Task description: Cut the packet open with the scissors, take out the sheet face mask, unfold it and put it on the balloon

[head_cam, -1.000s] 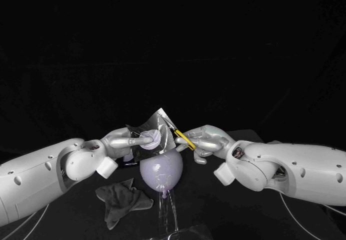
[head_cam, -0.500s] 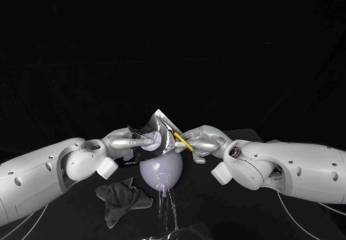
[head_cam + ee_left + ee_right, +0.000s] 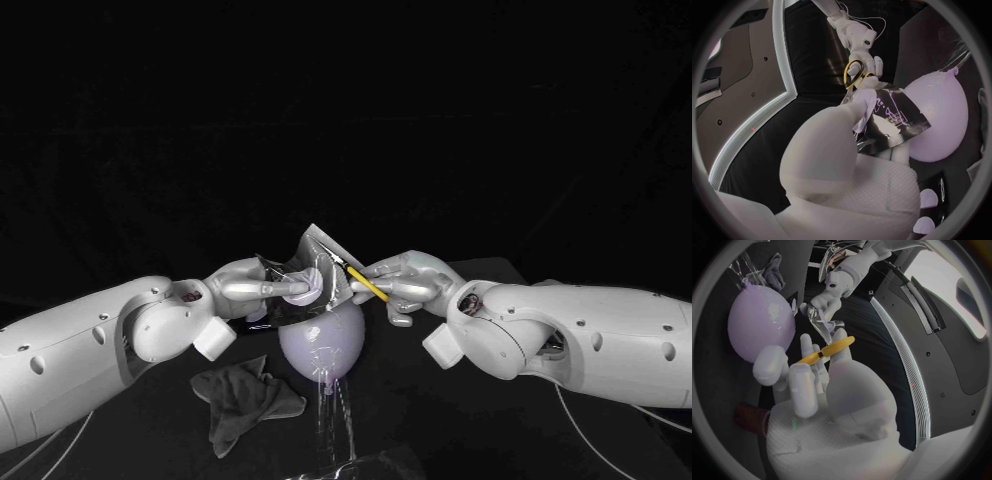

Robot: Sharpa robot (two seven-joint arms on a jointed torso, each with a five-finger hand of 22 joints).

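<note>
Foil-cutting step probably: grips scissors in right hand, pinches packet in left hand, needs a clean snip next.

White arms converge: silver left hand pinches a shiny foil packet, right hand grips yellow-handled scissors.

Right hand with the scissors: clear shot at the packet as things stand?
Probably yes. The left hand holds the packet up; the scissors in the right hand sit at its edge, nothing between.
</note>
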